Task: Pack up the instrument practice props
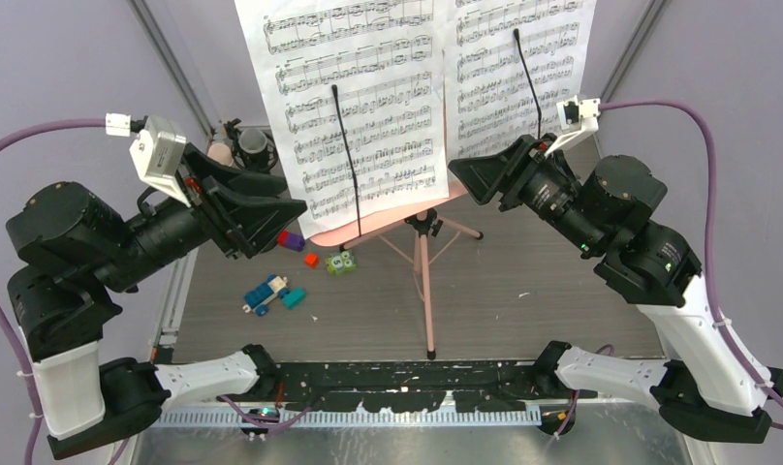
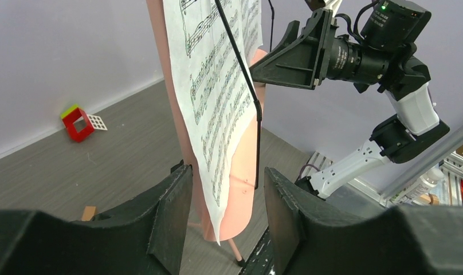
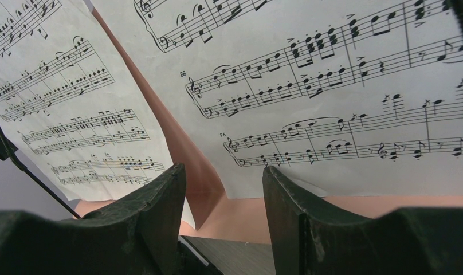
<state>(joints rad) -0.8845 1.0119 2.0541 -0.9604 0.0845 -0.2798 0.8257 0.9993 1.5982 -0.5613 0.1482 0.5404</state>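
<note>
From above, the pink music stand (image 1: 424,291) stands upright on its tripod mid-table (image 1: 562,291). Its desk carries a left sheet-music page (image 1: 368,116) and a right sheet-music page (image 1: 518,77), each pinned by a thin black retainer wire (image 1: 349,165). The left gripper (image 1: 289,215) sits at the left page's lower outer edge and the right gripper (image 1: 462,181) at the lower part of the right page. The microphone (image 1: 221,153) is at the far left, partly hidden behind the left gripper, and toy blocks (image 1: 271,294) lie near the stand's feet. The step appears to be lifting the pages off the desk. Each sheet is best slid out from under its wire rather than pulled away, since the slender stand looks easy to tip. In the left wrist view the fingers stand apart and hold nothing. The page edge and the pink desk behind it both lie between them, so closing here would likely pinch the desk too, and catching paper alone would be cleaner. In the right wrist view the jaws also gape empty just under the right page's bottom edge. The sheets look flat, thin and uncreased, so they would probably buckle if gripped at one corner only.
</note>
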